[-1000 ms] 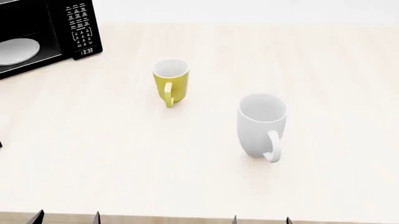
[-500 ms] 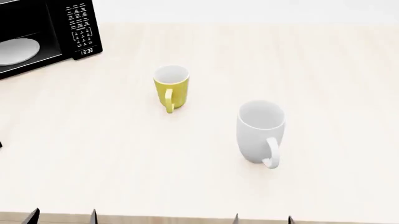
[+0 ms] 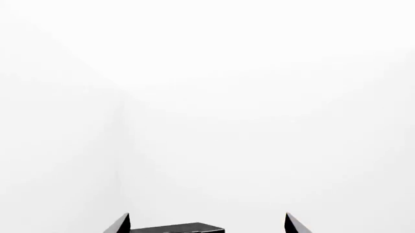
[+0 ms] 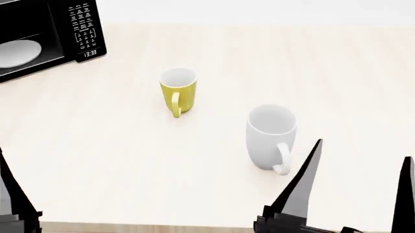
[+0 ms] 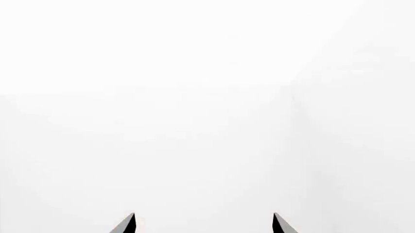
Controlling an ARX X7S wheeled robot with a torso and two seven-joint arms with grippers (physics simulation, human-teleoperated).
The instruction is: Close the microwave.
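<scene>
The black microwave (image 4: 48, 36) stands at the table's far left corner. Its cavity is open to view, with the white turntable plate (image 4: 16, 52) inside and the keypad and clock on its right; the door is out of view. My left gripper (image 3: 207, 217) is open and empty, and one of its fingers (image 4: 13, 194) shows at the head view's lower left edge. A black box top (image 3: 175, 228) shows low between its fingertips. My right gripper (image 4: 364, 149) is open and empty at the lower right, beside the white mug. It also shows in the right wrist view (image 5: 203, 217).
A yellow mug (image 4: 178, 91) stands mid-table with its handle toward me. A larger white mug (image 4: 270, 137) stands to its right, close to my right gripper's left finger. The pale wooden table (image 4: 97, 145) ends at the near edge below.
Both grippers have risen from the bottom edge into the head view, fingers pointing up. The mugs shifted slightly down in the view early on, then held still.
</scene>
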